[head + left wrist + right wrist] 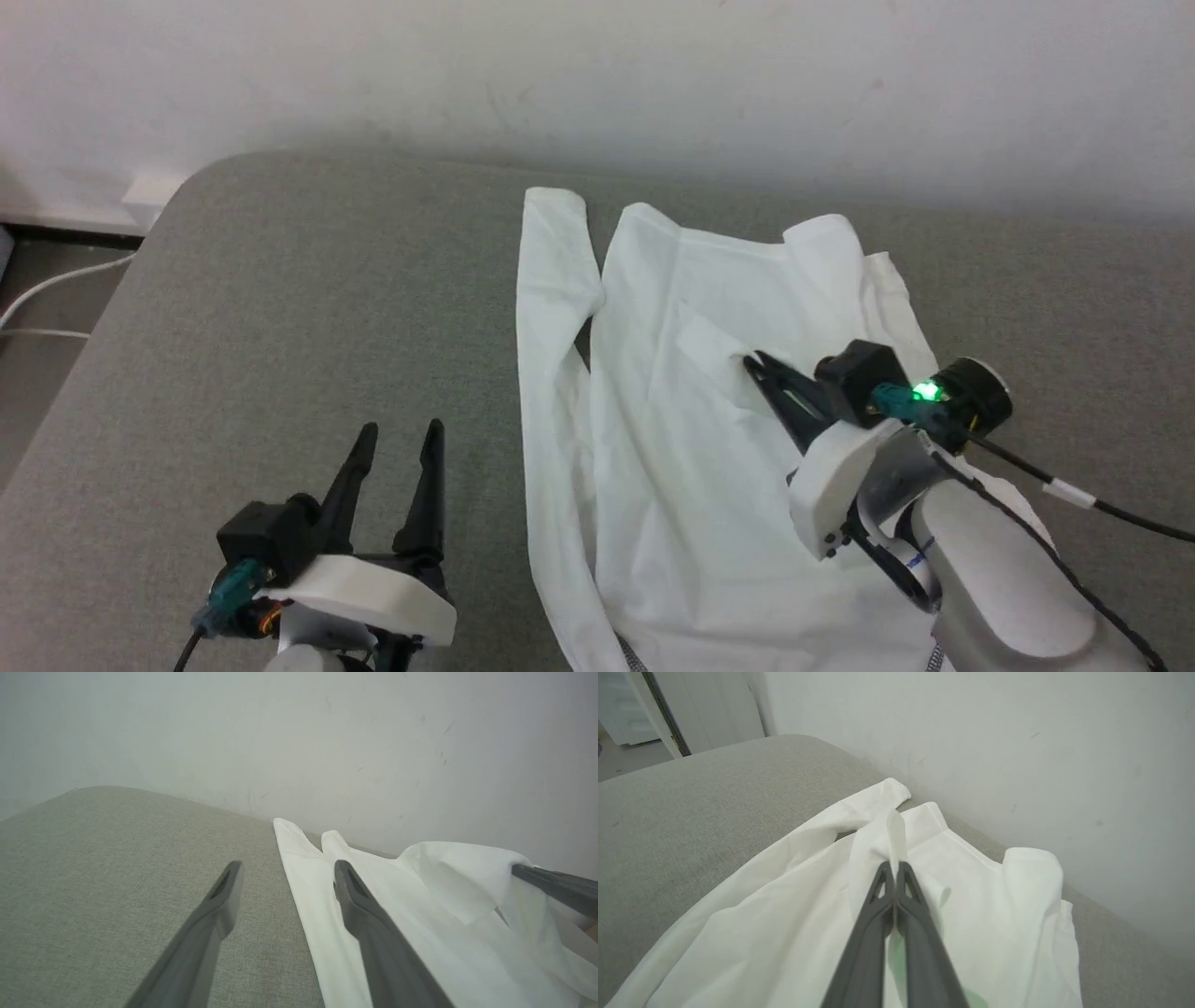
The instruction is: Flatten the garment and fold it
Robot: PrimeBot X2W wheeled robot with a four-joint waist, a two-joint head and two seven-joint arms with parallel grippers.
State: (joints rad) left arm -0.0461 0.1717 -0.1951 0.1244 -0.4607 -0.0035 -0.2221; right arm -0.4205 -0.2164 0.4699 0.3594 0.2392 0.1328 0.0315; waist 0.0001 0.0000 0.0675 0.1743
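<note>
garment [672,448] white, rumpled; right gripper [754,362] jaws pinch its fold; left gripper [401,429] jaws apart, empty

Left of the garment [691,448], grey surface [280,308] lies open; wall [597,75] behind.

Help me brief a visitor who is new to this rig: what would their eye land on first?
The white garment, spread lengthwise on the grey fabric surface near the wall, stands out most. The right gripper is shut on a raised fold near its middle, a green light glowing at that wrist. The left gripper hovers open over bare grey, left of the garment.
</note>
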